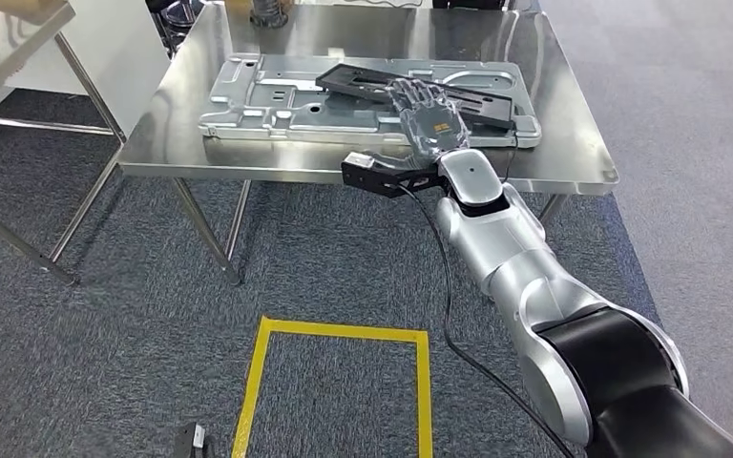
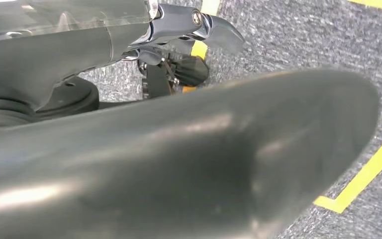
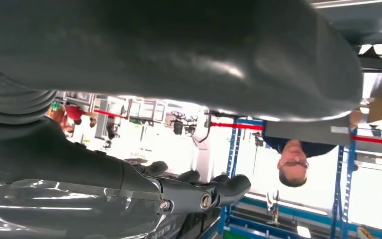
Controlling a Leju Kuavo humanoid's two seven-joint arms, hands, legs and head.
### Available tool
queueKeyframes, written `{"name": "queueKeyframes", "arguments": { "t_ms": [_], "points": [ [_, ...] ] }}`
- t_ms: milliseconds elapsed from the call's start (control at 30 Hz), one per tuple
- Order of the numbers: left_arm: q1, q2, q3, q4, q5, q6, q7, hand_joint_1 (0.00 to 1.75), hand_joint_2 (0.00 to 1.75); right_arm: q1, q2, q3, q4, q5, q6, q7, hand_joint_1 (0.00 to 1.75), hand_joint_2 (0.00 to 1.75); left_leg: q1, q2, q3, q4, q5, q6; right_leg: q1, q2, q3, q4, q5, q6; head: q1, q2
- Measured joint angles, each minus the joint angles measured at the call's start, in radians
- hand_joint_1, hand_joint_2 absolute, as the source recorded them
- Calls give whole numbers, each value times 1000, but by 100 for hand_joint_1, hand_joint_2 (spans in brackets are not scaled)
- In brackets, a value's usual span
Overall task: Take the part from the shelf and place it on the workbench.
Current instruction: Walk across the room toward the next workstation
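The part, a flat black panel (image 1: 485, 101), lies on top of a large silver cast plate (image 1: 277, 100) on the steel workbench (image 1: 573, 129). My right hand (image 1: 428, 114) reaches over the bench's near edge and is spread flat above the black panel, palm down, gripping nothing. In the right wrist view its fingers (image 3: 204, 191) stretch out straight under the thick grey thumb. I cannot tell whether they touch the panel. In the left wrist view my left hand (image 2: 129, 129) hangs over the carpet, fingers (image 2: 199, 25) extended and holding nothing.
A second steel table (image 1: 19, 38) stands at the far left. A yellow floor outline (image 1: 344, 334) marks the carpet in front of the bench. The right wrist view shows a person (image 3: 293, 159) standing beyond the bench near blue racking (image 3: 343, 199).
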Motion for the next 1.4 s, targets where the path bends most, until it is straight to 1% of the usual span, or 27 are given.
{"name": "queueKeyframes", "arguments": {
  "t_ms": [67,100,167,200,233,267,300,367,433,500,567,600,667,700,733,767,800,867,900,933,1033,1100,1200,1233,1267,1300,1400],
  "points": [
    [0,0,0,0,4,0,-1,0,0,-1,0,-1,0,0,0,-3,0,0,2,2,-9,-5,15,20,-3,3,-15,30,-30,10,1,0],
    [0,0,0,0,6,0,-1,0,0,-2,0,-1,0,0,0,-4,0,0,3,3,-16,-7,24,28,-5,5,-31,74,-68,13,1,0],
    [1,0,1,0,7,-1,-3,0,0,-3,0,-2,1,0,0,-4,0,0,2,4,-35,-7,39,34,-7,7,-76,208,-155,19,2,0],
    [2,0,1,0,7,-1,-3,0,0,-2,0,-2,2,0,0,-4,0,0,1,3,-45,-6,46,34,-8,8,-91,267,-181,21,2,0],
    [4,0,1,0,7,-2,-4,0,0,-1,0,-2,2,0,0,-4,0,0,0,3,-55,-5,52,34,-8,8,-92,296,-187,22,2,0],
    [5,0,1,0,7,-2,-4,0,0,-1,0,-2,3,0,0,-4,0,0,-1,3,-63,-3,58,33,-8,8,-74,286,-175,21,2,0],
    [6,0,1,0,7,-3,-4,0,0,-1,0,-2,3,0,0,-4,0,0,-1,2,-70,-2,63,31,-8,8,-35,236,-151,17,2,0],
    [6,-1,1,0,7,-4,-4,0,0,-6,1,-2,2,0,-1,-4,0,0,-4,0,-80,2,71,26,-4,9,62,88,-114,4,2,0],
    [5,-2,1,0,7,-4,-4,0,0,-11,1,-2,1,-1,-2,-4,0,0,-5,0,-86,2,80,15,3,10,112,1,-105,-6,3,0],
    [5,-2,1,0,7,-4,-3,0,0,-12,2,-2,1,-2,-2,-5,0,0,-5,0,-89,-2,91,2,4,10,110,-12,-97,-14,5,0],
    [7,-2,1,0,8,-4,-3,0,0,-12,4,-3,1,-3,-2,-6,0,0,-4,0,-98,13,73,-8,-1,7,105,-23,-81,-26,4,0],
    [7,-2,1,0,8,-4,-3,0,0,-12,6,-3,1,-4,-2,-6,0,0,-4,0,-111,47,43,-13,-3,6,101,-28,-73,-32,3,0],
    [8,-2,1,0,9,-4,-3,0,0,-11,10,-3,2,-4,-2,-6,0,0,-1,0,-154,173,-40,-22,-3,4,86,-28,-60,-39,1,0],
    [9,-1,1,0,9,-4,-3,0,0,-10,11,-3,2,-4,-2,-6,0,0,0,0,-174,237,-71,-26,-2,4,77,-26,-55,-39,1,0],
    [9,-1,1,0,9,-4,-3,0,0,-8,11,-3,3,-4,-2,-7,0,0,0,0,-181,275,-83,-29,-1,4,69,-24,-50,-39,1,0],
    [9,0,2,0,9,-4,-3,0,0,-6,12,-3,3,-4,-2,-7,0,0,0,0,-170,275,-76,-31,-1,4,61,-20,-46,-37,1,0],
    [9,0,2,0,9,-4,-3,0,0,-5,12,-3,4,-5,-2,-7,0,0,1,0,-137,233,-53,-32,-2,4,53,-15,-43,-36,1,0],
    [7,1,2,0,9,-4,-4,0,0,-6,12,-3,3,-5,-2,-7,0,0,1,0,-49,91,-10,-26,-1,4,39,-4,-40,-30,1,0],
    [7,1,2,0,9,-4,-4,0,0,-7,12,-3,3,-5,-2,-6,0,0,0,0,-19,39,1,-20,1,4,33,1,-38,-26,1,0],
    [6,1,2,0,9,-4,-4,0,0,-7,13,-3,3,-6,-2,-7,0,0,-2,-1,-6,11,3,-14,2,4,28,4,-35,-21,1,0],
    [7,1,2,0,9,-6,-4,0,0,-7,15,-3,3,-7,-2,-7,0,0,-3,-1,-15,1,13,8,2,6,19,7,-27,-2,2,0],
    [7,1,2,0,9,-7,-4,0,0,-7,15,-5,3,-9,-2,-7,0,0,-1,1,-24,-5,28,25,-1,8,-1,51,-68,9,3,0],
    [7,1,2,0,9,-9,-6,0,0,0,15,-7,4,-10,0,-7,0,0,-2,3,-49,-5,48,34,-4,9,-69,241,-186,21,3,0],
    [7,1,2,0,9,-10,-7,0,0,5,15,-7,5,-10,0,-7,0,0,-2,3,-58,-4,53,34,-4,9,-80,287,-203,23,3,0],
    [8,1,2,0,9,-10,-7,0,0,10,15,-7,5,-10,0,-7,0,0,-2,2,-66,-2,59,33,-5,9,-73,296,-201,23,3,0],
    [8,1,2,0,9,-10,-7,0,0,12,15,-7,6,-10,0,-7,0,0,-3,2,-74,1,63,32,-6,9,-46,263,-182,21,3,0],
    [8,1,2,0,9,-10,-7,0,0,12,15,-8,6,-12,-1,-6,0,0,-5,0,-90,7,74,22,-2,9,83,58,-121,5,2,0]
  ]
}}
